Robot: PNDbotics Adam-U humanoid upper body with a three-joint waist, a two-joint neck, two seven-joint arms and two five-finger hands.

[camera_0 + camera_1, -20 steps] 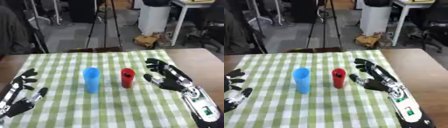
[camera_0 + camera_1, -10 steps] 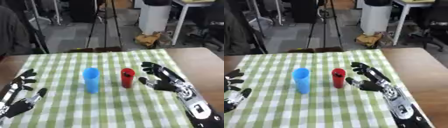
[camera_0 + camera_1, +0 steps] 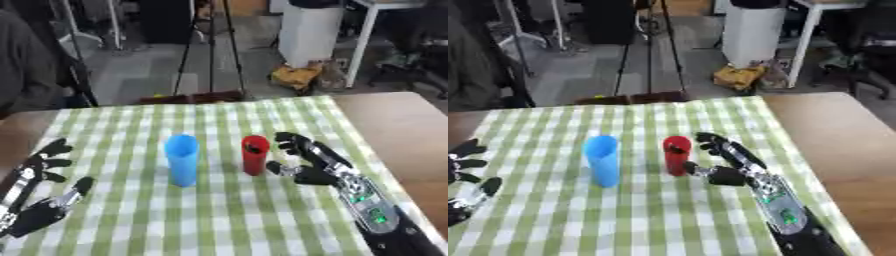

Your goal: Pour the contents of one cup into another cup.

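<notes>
- A tall light-blue plastic cup (image 3: 183, 160) stands upright near the middle of the green-and-white checked tablecloth (image 3: 219, 220).
- A shorter red cup (image 3: 255, 154) stands upright just to the right of the blue one, with a clear strip of cloth between the 2; something dark shows at its mouth, too small to make out.
- The right hand (image 3: 308, 163), black with silver joints, sits just right of the red cup with its fingers spread and straight, palm turned toward the cup. The thumb reaches toward the cup's lower side; whether it touches cannot be told. Nothing is held.
- The right forearm (image 3: 785, 220) runs down to the lower right corner and carries small green lights.
- The left hand (image 3: 39, 197) is held open above the lower left of the cloth, fingers spread and pointing up, well apart from both cups and holding nothing.
- Nothing lies between the right hand and the red cup; the blue cup stands beyond the red one from that hand's side.
- The bare brown wooden tabletop (image 3: 398, 125) shows to the right of the cloth.
- Beyond the far edge stand a black tripod (image 3: 210, 45), a white bin (image 3: 308, 32) and a crumpled yellowish bundle (image 3: 297, 77) on the grey floor.
- A dark-sleeved person (image 3: 26, 65) shows at the far left edge, touching nothing on the table.
</notes>
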